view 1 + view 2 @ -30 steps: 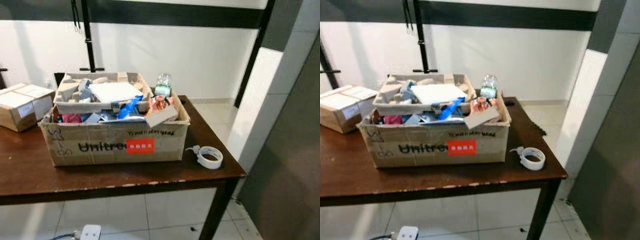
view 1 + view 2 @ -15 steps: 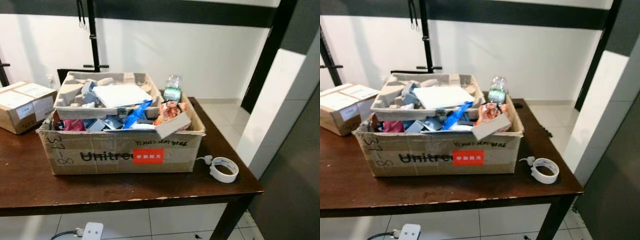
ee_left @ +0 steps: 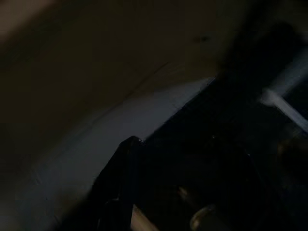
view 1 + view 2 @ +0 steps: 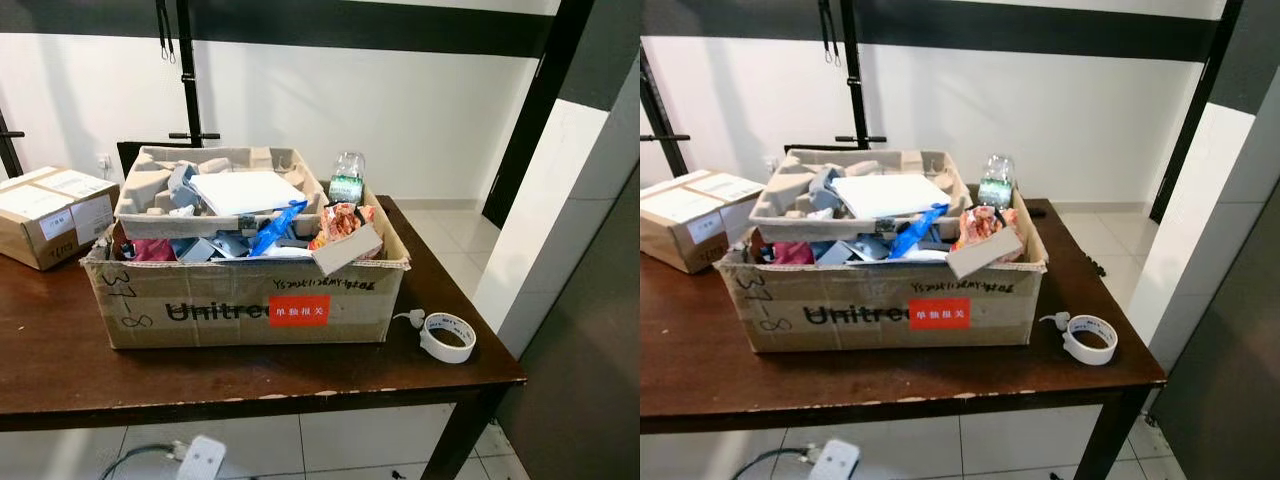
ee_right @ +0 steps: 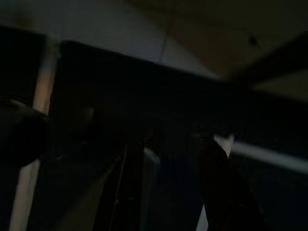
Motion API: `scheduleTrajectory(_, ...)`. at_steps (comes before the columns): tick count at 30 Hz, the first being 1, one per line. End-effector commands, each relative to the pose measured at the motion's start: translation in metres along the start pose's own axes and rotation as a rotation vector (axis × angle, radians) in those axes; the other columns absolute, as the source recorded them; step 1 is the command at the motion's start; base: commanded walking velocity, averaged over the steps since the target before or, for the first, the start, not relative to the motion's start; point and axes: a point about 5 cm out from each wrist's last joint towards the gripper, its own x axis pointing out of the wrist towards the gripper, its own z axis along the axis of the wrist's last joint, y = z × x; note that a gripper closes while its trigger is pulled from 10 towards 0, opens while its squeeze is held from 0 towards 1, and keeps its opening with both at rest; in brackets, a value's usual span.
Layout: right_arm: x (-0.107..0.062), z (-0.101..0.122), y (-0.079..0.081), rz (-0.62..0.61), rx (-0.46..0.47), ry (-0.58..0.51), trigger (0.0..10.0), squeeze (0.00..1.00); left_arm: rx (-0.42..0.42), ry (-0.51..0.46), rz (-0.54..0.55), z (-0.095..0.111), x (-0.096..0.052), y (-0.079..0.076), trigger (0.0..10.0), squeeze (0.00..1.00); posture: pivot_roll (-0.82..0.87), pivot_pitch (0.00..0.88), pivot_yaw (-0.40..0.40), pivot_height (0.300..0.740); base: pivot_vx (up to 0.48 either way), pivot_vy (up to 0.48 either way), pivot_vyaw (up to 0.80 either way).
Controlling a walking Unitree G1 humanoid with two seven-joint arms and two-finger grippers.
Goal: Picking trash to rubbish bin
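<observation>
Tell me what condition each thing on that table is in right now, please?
Unitree cardboard box: open, heaped with trash.
Pulp packing tray: resting on top of the heap, holding scraps.
Plastic bottle: upright at the box's far corner.
Tape roll: lying flat on the table beside the box.
Small cardboard box: closed, labelled.
Table: front edge chipped.

Trash-filled cardboard box (image 4: pixel 880 310) on brown table (image 4: pixel 940 375), tape roll (image 4: pixel 1090 339) beside

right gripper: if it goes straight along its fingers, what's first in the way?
Too dark to be sure. Past the right gripper, a dark horizontal band, possibly the table's underside or edge, crosses the line; depth is unclear.
</observation>
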Motion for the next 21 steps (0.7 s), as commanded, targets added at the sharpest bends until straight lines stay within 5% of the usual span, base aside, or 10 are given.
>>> scheduleTrajectory(1, -0.001, 0.009, 0.000, 0.085, -0.073, -0.029, 10.0, 0.00, 0.089, -0.026, -0.132, 0.005, -0.005, -0.004, 10.0, 0.00, -0.07, 0.099, -0.015, 0.740, 0.000, 0.000, 0.00)
scheduleTrajectory(3, -0.003, 0.024, -0.001, 0.212, -0.174, -0.068, 10.0, 0.00, 0.122, -0.096, -0.241, 0.021, -0.014, 0.002, 10.0, 0.00, -0.07, 0.099, -0.015, 0.740, 0.000, 0.000, 0.00)
scheduleTrajectory(8, -0.010, 0.049, -0.007, 0.335, -0.242, -0.133, 10.0, 0.00, 0.116, -0.177, -0.327, 0.050, -0.025, 0.014, 10.0, 0.00, -0.07, 0.095, -0.015, 0.740, 0.000, 0.000, 0.00)
scheduleTrajectory(10, -0.018, 0.072, -0.018, 0.394, -0.266, -0.190, 10.0, 0.00, 0.114, -0.256, -0.373, 0.081, -0.034, 0.024, 10.0, 0.00, -0.07, 0.093, -0.016, 0.740, 0.000, 0.000, 0.00)
scheduleTrajectory(13, -0.031, 0.097, -0.038, 0.383, -0.326, -0.235, 10.0, 0.00, 0.185, -0.375, -0.335, 0.124, -0.047, 0.045, 10.0, 0.00, -0.07, 0.093, -0.017, 0.740, 0.000, 0.000, 0.00)
scheduleTrajectory(17, -0.038, 0.114, -0.050, 0.354, -0.351, -0.275, 10.0, 0.00, 0.233, -0.467, -0.272, 0.153, -0.056, 0.061, 10.0, 0.00, -0.07, 0.093, -0.017, 0.740, 0.000, 0.000, 0.00)
scheduleTrajectory(20, -0.059, 0.167, -0.060, 0.344, -0.323, -0.476, 10.0, 0.00, 0.267, -0.677, -0.250, 0.213, -0.075, 0.074, 10.0, 0.00, -0.07, 0.090, -0.017, 0.740, 0.000, 0.000, 0.00)
scheduleTrajectory(21, -0.059, 0.167, -0.060, 0.344, -0.323, -0.476, 10.0, 0.00, 0.267, -0.677, -0.250, 0.213, -0.075, 0.074, 10.0, 0.00, -0.07, 0.090, -0.017, 0.740, 0.000, 0.000, 0.00)
